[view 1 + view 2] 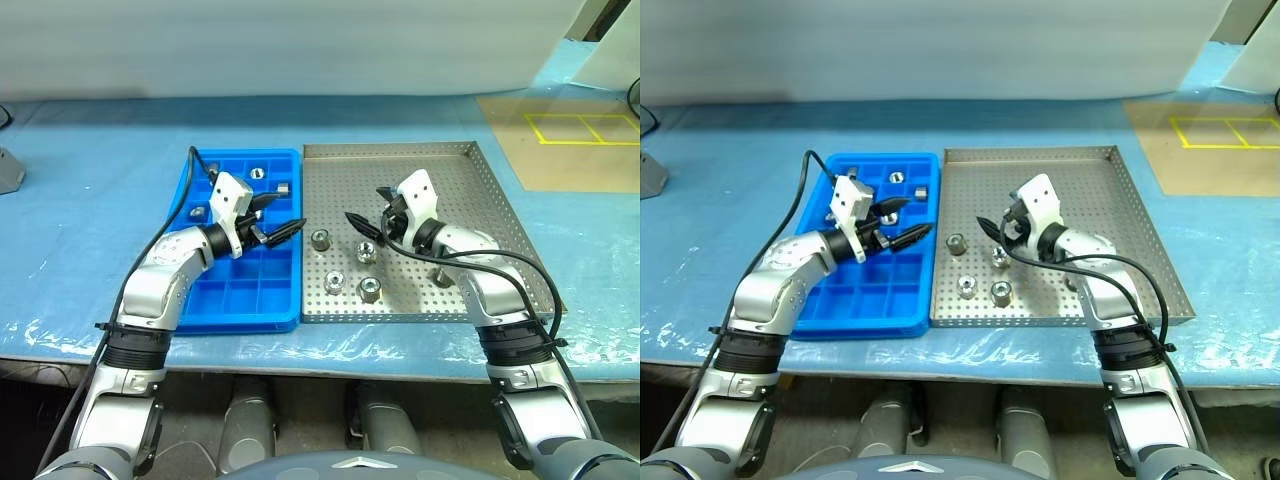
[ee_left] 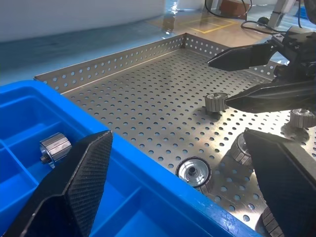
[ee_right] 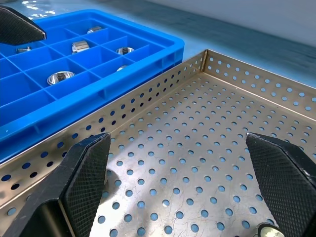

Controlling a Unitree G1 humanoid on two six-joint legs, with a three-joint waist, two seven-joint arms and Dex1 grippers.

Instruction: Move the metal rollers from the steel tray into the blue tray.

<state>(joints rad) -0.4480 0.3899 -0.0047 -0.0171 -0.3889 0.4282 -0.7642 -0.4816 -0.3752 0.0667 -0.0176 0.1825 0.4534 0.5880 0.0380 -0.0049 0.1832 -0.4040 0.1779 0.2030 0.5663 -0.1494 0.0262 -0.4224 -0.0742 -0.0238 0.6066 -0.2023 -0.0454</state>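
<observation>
Sitting loose on the perforated floor of the steel tray [image 1: 470, 185], the metal rollers [image 1: 321, 239] cluster in its near-left part: one close to the left rim, one at [image 1: 367, 251], two nearer the front at [image 1: 334, 283] and [image 1: 369, 288], and one partly hidden behind the right forearm at [image 1: 440, 276]. All stand apart from each other, most with hollow ends up. More rollers already lie in the blue tray [image 1: 240, 300], in its far compartments: [image 1: 257, 172], [image 1: 283, 187], [image 1: 197, 212]; the right wrist view also shows several in separate cells.

Blue tray sits flush against the steel tray's left rim, both on the surface [image 1: 80, 200], which is covered in blue plastic film.

Left pincer [image 1: 282, 220] hovers over the blue tray's right edge, fingers spread wide, empty, tips pointing toward the steel tray. Right pincer [image 1: 368, 214] hovers over the steel tray's left half, fingers also spread wide, holding nothing, tips pointing back toward the left pincer, above the roller at mid-cluster. The two pincers face each other, well apart.

Yellow-taped rectangle on a brown board [image 1: 585, 128] lies at the far right of the surface. Grey object [image 1: 8, 170] at the far left edge, cut off.
</observation>
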